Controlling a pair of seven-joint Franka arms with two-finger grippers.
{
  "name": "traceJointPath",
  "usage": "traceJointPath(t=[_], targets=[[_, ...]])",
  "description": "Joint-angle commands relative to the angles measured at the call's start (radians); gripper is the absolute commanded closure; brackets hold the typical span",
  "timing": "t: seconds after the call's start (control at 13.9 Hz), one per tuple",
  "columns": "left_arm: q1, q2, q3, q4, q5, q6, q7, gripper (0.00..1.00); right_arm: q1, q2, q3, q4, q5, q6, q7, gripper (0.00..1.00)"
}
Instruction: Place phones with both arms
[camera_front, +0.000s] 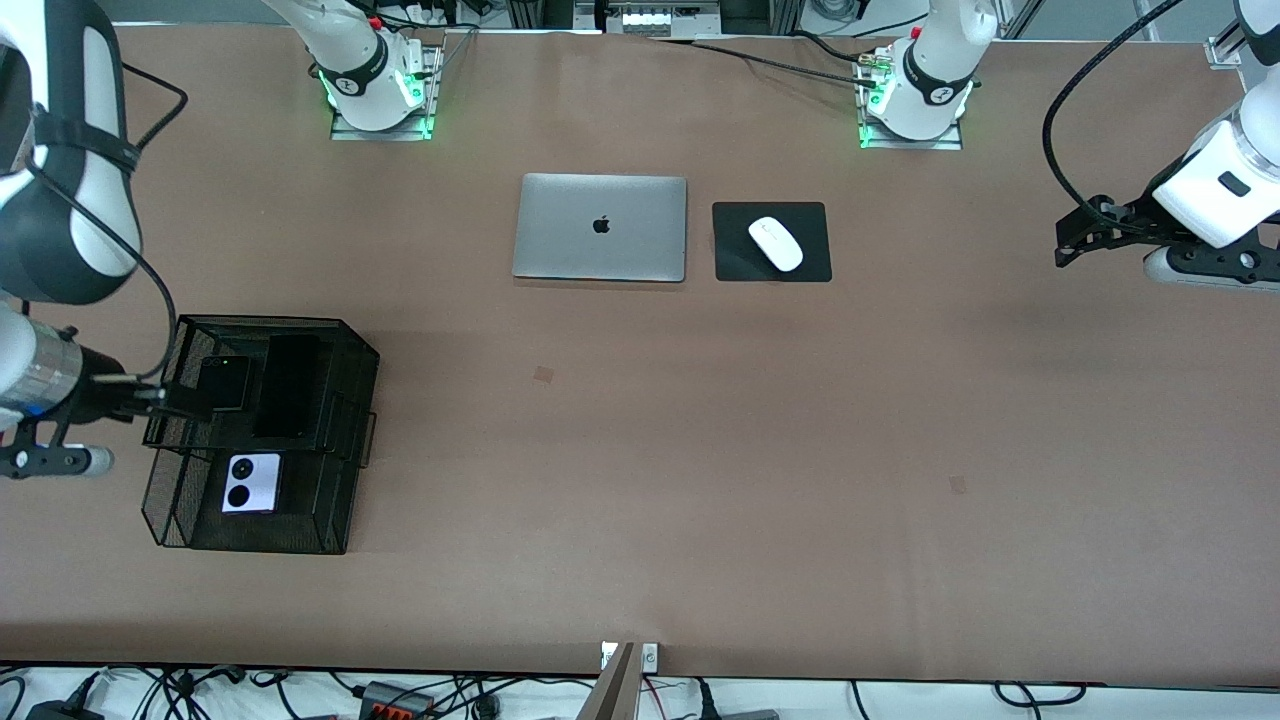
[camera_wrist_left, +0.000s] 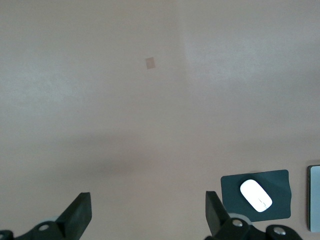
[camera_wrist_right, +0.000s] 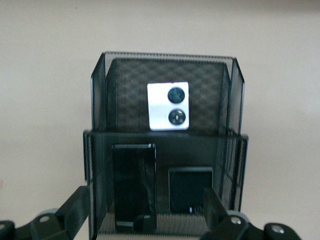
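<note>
Three phones sit in black mesh organizer (camera_front: 340, 440): lilac flip phone (camera_front: 251, 483) lower tier, black flip phone (camera_front: 224, 383) beside slab phone (camera_front: 286, 385) upper tier. Right gripper (camera_front: 150, 400) spread wide over organizer; left gripper (camera_front: 1085, 232) spread too, waiting over bare table.

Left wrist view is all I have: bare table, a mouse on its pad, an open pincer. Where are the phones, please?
Observer: All three are in a black mesh rack at the right arm's end of the table.
Operator: Which tier holds which phone?
Observer: The lilac phone lies in the lower tier, nearer the front camera. The flip phone and the slab phone lie in the upper tier.
Operator: And the other pincer?
Observer: The right pincer is open at the upper tier's edge and holds nothing.
</note>
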Motion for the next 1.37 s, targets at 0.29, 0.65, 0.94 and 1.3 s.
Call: traceJointPath(t=[0.29, 0.65, 0.94, 1.3], targets=[[-0.004, -0.014, 0.002, -0.006, 0.006, -0.01, 0.017, 0.0, -0.012, -0.199, -0.001, -0.105, 0.018, -0.132, -0.019, 0.0], [-0.004, -0.014, 0.002, -0.006, 0.006, -0.01, 0.017, 0.0, -0.013, -0.322, -0.001, -0.303, 0.005, -0.021, -0.025, 0.0], [-0.004, -0.014, 0.0, -0.006, 0.009, -0.01, 0.018, 0.0, -0.009, -0.375, -0.001, -0.371, 0.001, -0.02, -0.011, 0.0], [-0.01, -0.009, -0.002, 0.016, 0.014, -0.01, 0.017, 0.0, -0.009, -0.386, 0.0, -0.368, -0.002, -0.03, -0.011, 0.0]])
